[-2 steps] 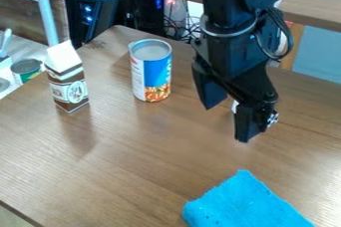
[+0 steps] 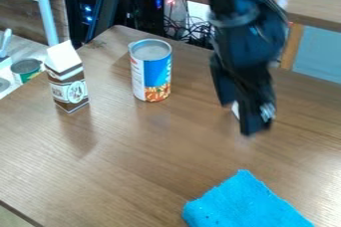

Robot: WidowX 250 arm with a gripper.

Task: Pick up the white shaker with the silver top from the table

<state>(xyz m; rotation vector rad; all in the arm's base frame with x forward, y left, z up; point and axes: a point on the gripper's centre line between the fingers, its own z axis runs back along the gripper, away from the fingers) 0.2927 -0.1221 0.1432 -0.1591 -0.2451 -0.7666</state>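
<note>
Has the gripper point(image 2: 240, 118) over the table point(image 2: 120, 171), with can point(image 2: 151, 74) at ten o'clock, carton point(image 2: 68, 79) farther out toward nine, cloth point(image 2: 246, 205) at six. Spreads the jaws wide before a partly hidden white thing point(image 2: 235, 109).

The bench point(image 2: 133, 161) looks like smooth brown wood with fine grain, satiny enough to throw soft glare and blurry reflections; the cloth point(image 2: 245, 203) on it is bright blue fabric, matt and fuzzy, its edges a little rough; the can point(image 2: 150, 71) has a dull grey metal top with a rim, and a smooth printed label, blue and white, round its side; the carton point(image 2: 67, 77) looks like smooth printed card, white above and brown below; the claw point(image 2: 253, 130) is dark, with a small silvery, metal-looking patch.
</note>
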